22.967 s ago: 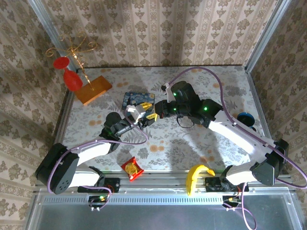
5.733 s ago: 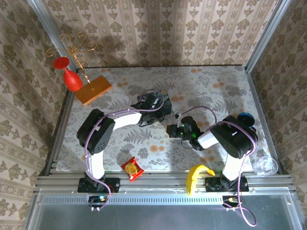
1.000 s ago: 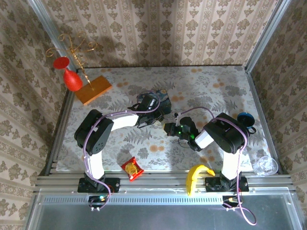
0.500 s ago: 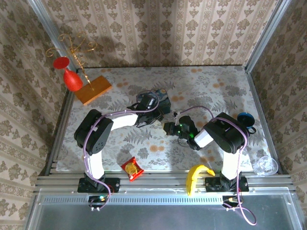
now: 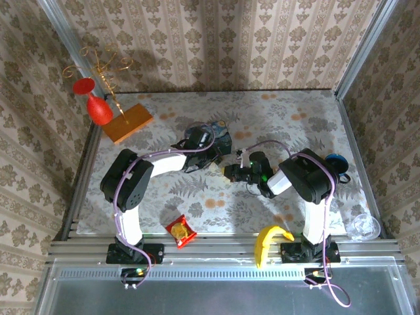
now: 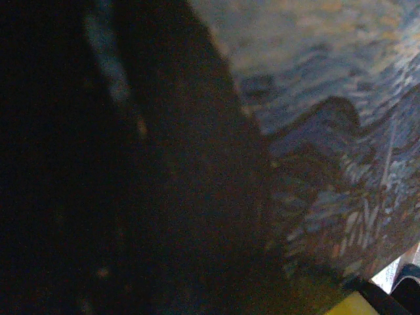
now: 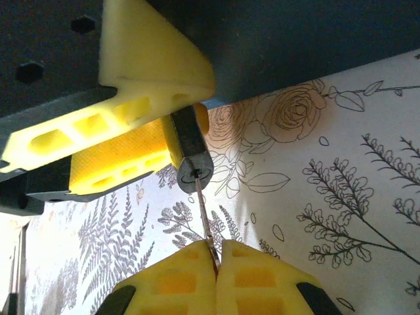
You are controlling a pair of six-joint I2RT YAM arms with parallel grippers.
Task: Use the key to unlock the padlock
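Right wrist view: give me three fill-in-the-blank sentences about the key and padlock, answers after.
1. The right gripper is ___ on the key.
2. The key's tip meets the padlock at its ___.
3. The left gripper holds the padlock between ___ fingers.
Answers: shut; keyhole; yellow.

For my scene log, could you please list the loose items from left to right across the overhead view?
Red glass → orange wooden block → snack packet → banana → blue mug → clear cup.
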